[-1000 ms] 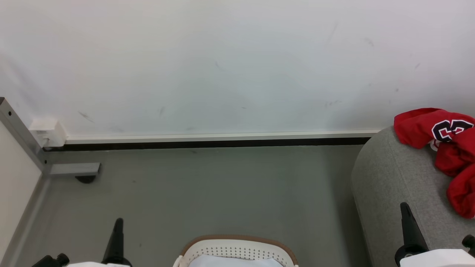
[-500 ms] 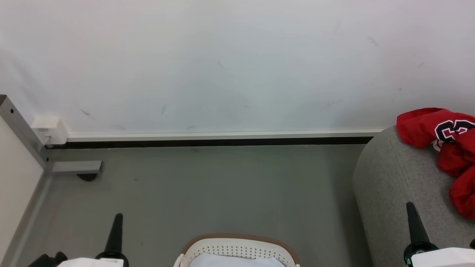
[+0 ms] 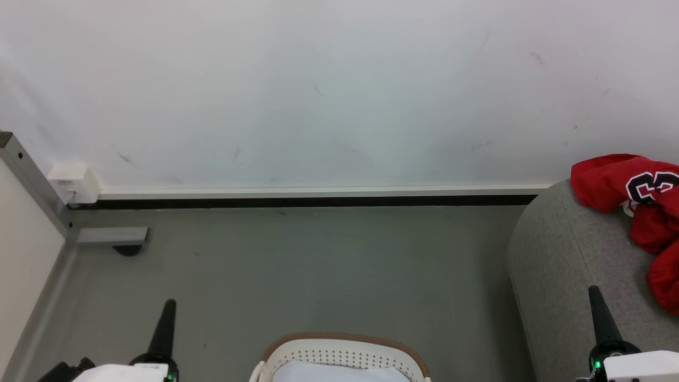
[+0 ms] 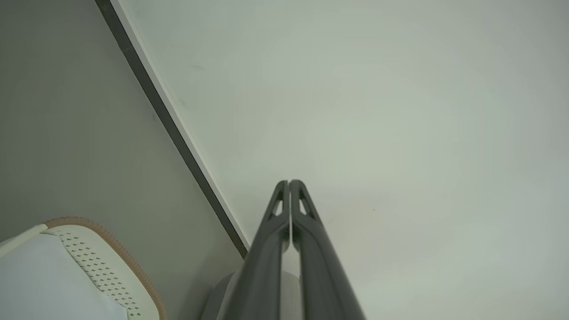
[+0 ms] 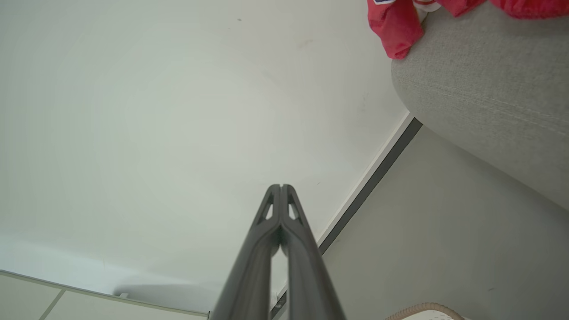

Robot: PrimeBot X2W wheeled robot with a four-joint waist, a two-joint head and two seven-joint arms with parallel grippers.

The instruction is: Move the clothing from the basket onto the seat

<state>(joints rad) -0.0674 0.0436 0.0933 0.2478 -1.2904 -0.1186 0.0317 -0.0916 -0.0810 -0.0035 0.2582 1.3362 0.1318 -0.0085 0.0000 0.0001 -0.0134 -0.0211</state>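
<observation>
- One round white plastic basket with a perforated wall and a brown rim [image 3: 339,354], standing on the grey floor at the bottom centre of the head view, between the two grippers and near the seat.
- One pale bluish-white garment [image 3: 339,373] lying inside it (kind of clothing not discernible).
- One large rounded seat in light grey woven upholstery [image 3: 567,276], at the right, with a crumpled red jersey [image 3: 610,185] on top.
- Left gripper [image 4: 290,182]: two long dark fingers pressed together, holding nothing, aimed at the white wall [image 3: 339,95], on the basket's left.
- Right gripper [image 5: 281,186]: likewise closed on nothing, beside the seat's flank.
- Step, by my reading: one item is on the seat and one is outstanding. The reach for the pale garment has not yet begun. The next move calls for parting one pair of fingers, tilting down into the basket and pinching a fold of cloth.
- Writing: the jersey bears a dark, white-edged numeral cut off by the frame edge (perhaps a 3). No brand is legible.
</observation>
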